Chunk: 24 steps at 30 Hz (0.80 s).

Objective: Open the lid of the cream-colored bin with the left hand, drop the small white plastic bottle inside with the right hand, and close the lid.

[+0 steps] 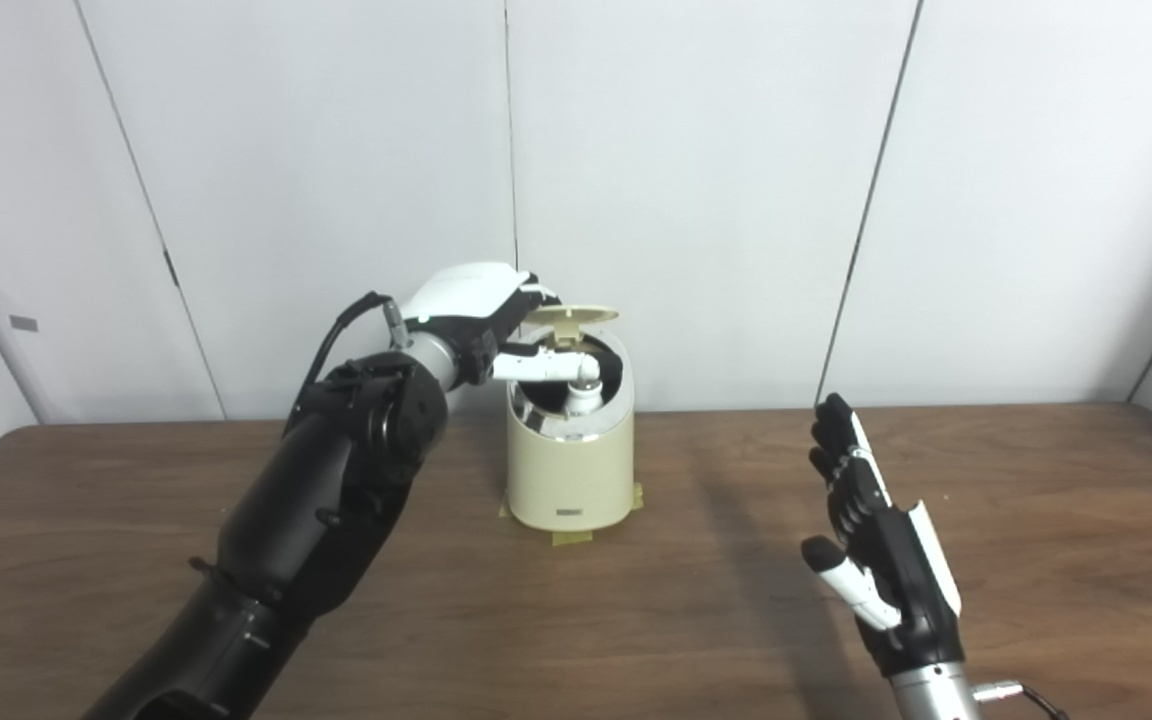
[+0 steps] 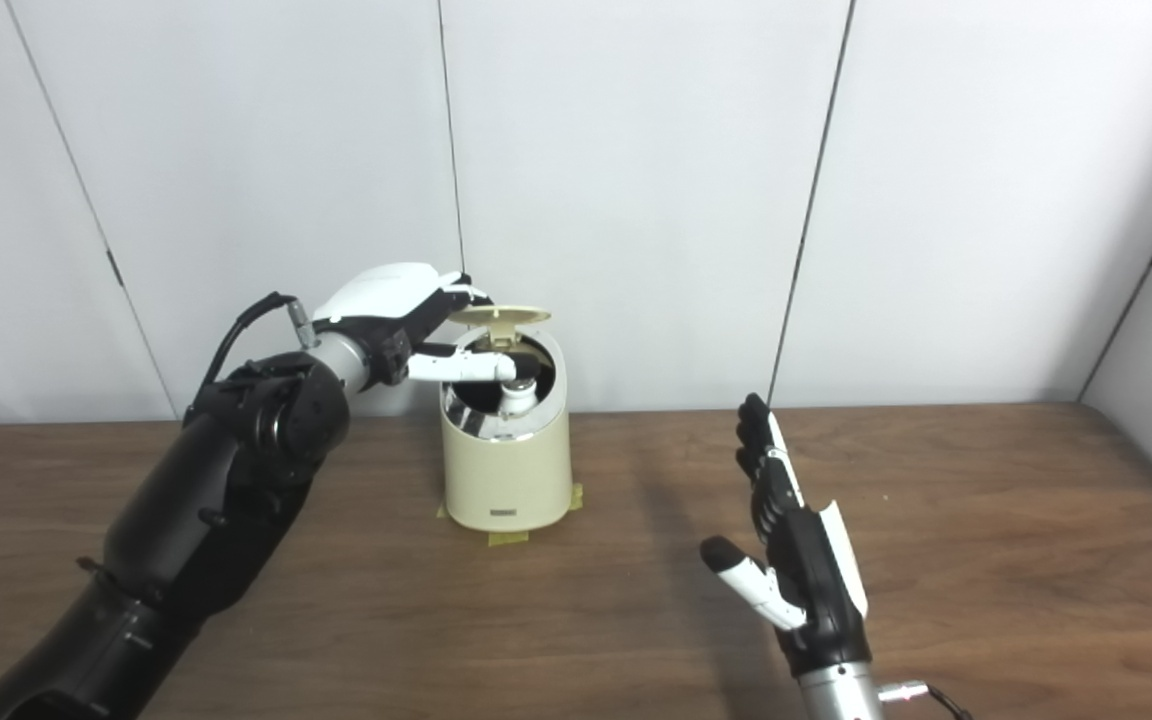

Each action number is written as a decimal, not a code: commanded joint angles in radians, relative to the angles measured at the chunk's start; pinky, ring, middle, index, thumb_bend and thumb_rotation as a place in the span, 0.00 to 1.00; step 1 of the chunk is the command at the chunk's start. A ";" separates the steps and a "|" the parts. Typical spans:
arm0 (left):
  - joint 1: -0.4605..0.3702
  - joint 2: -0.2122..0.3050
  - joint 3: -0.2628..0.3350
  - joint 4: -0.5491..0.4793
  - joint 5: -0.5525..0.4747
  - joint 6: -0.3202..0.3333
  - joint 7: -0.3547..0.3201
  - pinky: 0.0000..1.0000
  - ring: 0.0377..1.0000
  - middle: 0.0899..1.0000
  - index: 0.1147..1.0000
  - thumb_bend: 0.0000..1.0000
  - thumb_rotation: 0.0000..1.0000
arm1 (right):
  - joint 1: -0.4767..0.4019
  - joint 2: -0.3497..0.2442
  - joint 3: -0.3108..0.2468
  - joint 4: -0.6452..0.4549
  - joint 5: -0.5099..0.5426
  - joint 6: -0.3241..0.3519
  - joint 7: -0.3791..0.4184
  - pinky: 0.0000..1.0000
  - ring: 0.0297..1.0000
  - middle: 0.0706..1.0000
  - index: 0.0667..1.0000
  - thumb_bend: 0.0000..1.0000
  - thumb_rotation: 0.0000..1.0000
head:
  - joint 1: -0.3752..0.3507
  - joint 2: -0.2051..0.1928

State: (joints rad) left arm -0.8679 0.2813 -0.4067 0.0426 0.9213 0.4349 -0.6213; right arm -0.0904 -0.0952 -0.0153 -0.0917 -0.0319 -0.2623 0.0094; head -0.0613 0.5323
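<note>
Now the left hand (image 1: 481,325) reaches across to the cream bin (image 1: 570,450), with fingers up at the raised lid (image 1: 572,317) and thumb over the opening. Inside sits the white bottle (image 1: 583,397), just under the thumb. At 4 o'clock from the bin, the right hand (image 1: 876,540) stands upright, fingers spread, holding nothing.
</note>
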 commanded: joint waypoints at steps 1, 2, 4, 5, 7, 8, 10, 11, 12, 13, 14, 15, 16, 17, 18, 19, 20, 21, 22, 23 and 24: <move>-0.035 0.019 -0.005 -0.043 0.029 -0.028 0.037 1.00 0.98 1.00 0.87 1.00 0.99 | -0.034 -0.001 -0.006 -0.032 0.004 -0.012 -0.002 1.00 0.99 1.00 1.00 0.94 0.74 | -0.001 0.002; -0.031 0.023 -0.010 -0.049 0.032 -0.039 0.042 1.00 0.98 0.99 0.87 1.00 0.99 | -0.034 -0.001 -0.006 -0.033 0.003 -0.011 -0.001 1.00 0.99 1.00 1.00 0.95 0.74 | -0.001 0.002; -0.020 0.032 -0.014 -0.073 0.031 -0.069 0.052 1.00 0.96 0.96 0.87 1.00 1.00 | -0.033 -0.002 -0.007 -0.029 0.005 -0.011 0.000 1.00 1.00 1.00 1.00 0.95 0.74 | -0.002 0.003; -0.016 0.038 -0.018 -0.086 0.036 -0.083 0.055 1.00 0.96 0.94 0.86 1.00 1.00 | -0.033 -0.002 -0.007 -0.028 0.003 -0.011 0.000 1.00 1.00 1.00 1.00 0.95 0.74 | -0.002 0.003; -0.012 0.049 -0.027 -0.107 0.053 -0.108 0.057 1.00 0.97 0.91 0.86 1.00 1.00 | -0.032 -0.003 -0.008 -0.029 -0.001 -0.008 -0.001 1.00 1.00 1.00 1.00 0.95 0.74 | -0.003 0.004; -0.011 0.053 -0.032 -0.115 0.063 -0.116 0.056 1.00 0.98 0.90 0.86 1.00 1.00 | -0.032 -0.004 -0.008 -0.029 -0.002 -0.010 -0.001 1.00 1.00 1.00 1.00 0.95 0.74 | -0.003 0.004; -0.007 0.061 -0.041 -0.125 0.084 -0.134 0.056 1.00 0.99 0.89 0.86 1.00 1.00 | -0.033 -0.004 -0.009 -0.028 -0.007 -0.013 -0.004 1.00 1.00 1.00 1.00 0.94 0.74 | -0.006 0.005; -0.005 0.063 -0.043 -0.127 0.092 -0.143 0.058 1.00 0.99 0.88 0.86 1.00 1.00 | -0.033 -0.004 -0.010 -0.027 -0.010 -0.015 -0.005 0.99 0.99 1.00 1.00 0.94 0.75 | -0.006 0.005; -0.003 0.068 -0.050 -0.128 0.107 -0.156 0.059 1.00 0.99 0.88 0.86 1.00 0.99 | -0.033 -0.004 -0.011 -0.024 -0.014 -0.020 -0.007 0.99 0.99 1.00 1.00 0.94 0.75 | -0.007 0.006; 0.000 0.070 -0.055 -0.129 0.121 -0.168 0.060 1.00 1.00 0.88 0.86 1.00 1.00 | -0.034 -0.004 -0.011 -0.022 -0.013 -0.023 -0.007 0.99 0.99 1.00 1.00 0.94 0.75 | -0.008 0.006; 0.002 0.071 -0.057 -0.129 0.131 -0.176 0.059 1.00 1.00 0.89 0.86 1.00 0.99 | -0.034 -0.004 -0.011 -0.020 -0.013 -0.026 -0.006 0.99 0.99 1.00 1.00 0.94 0.75 | -0.008 0.006; 0.004 0.073 -0.062 -0.129 0.145 -0.187 0.060 1.00 1.00 0.89 0.86 1.00 0.99 | -0.034 -0.004 -0.012 -0.020 -0.012 -0.025 -0.006 0.99 0.99 1.00 1.00 0.94 0.75 | -0.008 0.006; 0.008 0.073 -0.065 -0.128 0.154 -0.198 0.063 1.00 1.00 0.89 0.86 1.00 0.99 | -0.034 -0.003 -0.012 -0.020 -0.013 -0.024 -0.006 0.99 0.99 1.00 1.00 0.95 0.75 | -0.009 0.006; 0.010 0.072 -0.065 -0.127 0.161 -0.206 0.064 1.00 1.00 0.89 0.86 1.00 0.99 | -0.033 -0.003 -0.013 -0.020 -0.014 -0.023 -0.006 0.99 0.99 1.00 1.00 0.95 0.75 | -0.009 0.006; 0.014 0.073 -0.069 -0.128 0.172 -0.217 0.065 1.00 1.00 0.89 0.86 1.00 0.98 | -0.033 -0.003 -0.013 -0.019 -0.015 -0.025 -0.006 0.99 0.99 1.00 1.00 0.95 0.75 | -0.009 0.006; 0.017 0.073 -0.072 -0.128 0.182 -0.228 0.065 1.00 1.00 0.90 0.87 1.00 0.99 | -0.033 -0.003 -0.013 -0.017 -0.015 -0.027 -0.006 0.99 0.99 1.00 1.00 0.95 0.75 | -0.009 0.007; 0.020 0.073 -0.073 -0.129 0.191 -0.236 0.064 1.00 1.00 0.90 0.87 1.00 0.99 | -0.033 -0.003 -0.014 -0.016 -0.015 -0.029 -0.006 0.99 0.99 1.00 1.00 0.95 0.75 | -0.009 0.007; 0.023 0.072 -0.075 -0.129 0.201 -0.242 0.058 1.00 1.00 0.91 0.87 1.00 1.00 | -0.033 -0.002 -0.014 -0.016 -0.018 -0.029 -0.007 0.99 0.99 1.00 1.00 0.95 0.75 | -0.008 0.008; 0.025 0.070 -0.074 -0.129 0.206 -0.246 0.051 1.00 1.00 0.91 0.88 1.00 1.00 | -0.033 -0.002 -0.014 -0.015 -0.019 -0.030 -0.007 0.99 0.99 1.00 1.00 0.95 0.76 | -0.008 0.008; 0.027 0.069 -0.073 -0.130 0.209 -0.249 0.046 1.00 1.00 0.92 0.88 1.00 1.00 | -0.032 -0.002 -0.014 -0.014 -0.019 -0.031 -0.007 0.99 0.99 1.00 1.00 0.95 0.76 | -0.008 0.008; 0.031 0.067 -0.072 -0.130 0.210 -0.253 0.042 1.00 1.00 0.92 0.88 1.00 1.00 | -0.031 -0.002 -0.013 -0.015 -0.018 -0.028 -0.006 0.99 0.99 1.00 1.00 0.95 0.76 | -0.008 0.009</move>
State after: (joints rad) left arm -0.7975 0.3413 -0.4917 -0.0566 1.1132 0.1883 -0.5915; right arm -0.0905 -0.0940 -0.0219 -0.0882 -0.0536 -0.2537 0.0085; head -0.0690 0.5400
